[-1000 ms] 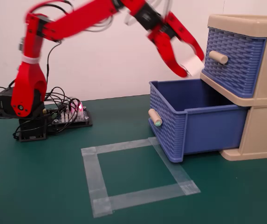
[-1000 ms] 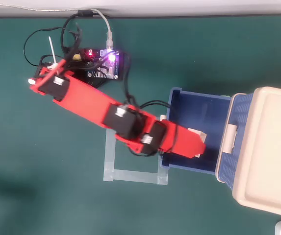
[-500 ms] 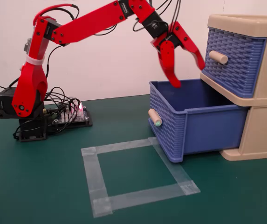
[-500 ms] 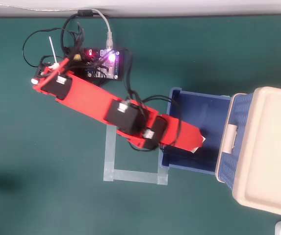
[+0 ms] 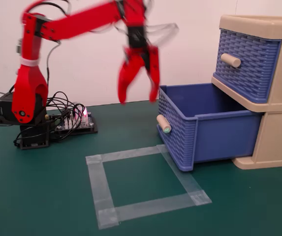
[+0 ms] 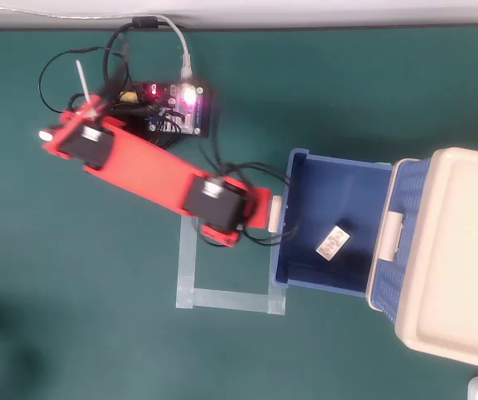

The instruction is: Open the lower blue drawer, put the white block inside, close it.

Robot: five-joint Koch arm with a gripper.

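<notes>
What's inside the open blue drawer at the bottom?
In the overhead view, the white block lies on the floor of the lower blue drawer, studs up. Nothing else shows inside. The drawer's back end is hidden under the cabinet.

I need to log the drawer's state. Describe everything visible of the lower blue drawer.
The lower blue drawer is pulled well out of the beige cabinet. It looks like blue basket-weave plastic with smooth side walls. A beige cylindrical handle with a teal tip sits on its front. The overhead view shows the white block lying inside. The gripper hangs open beside its front, apart.
</notes>
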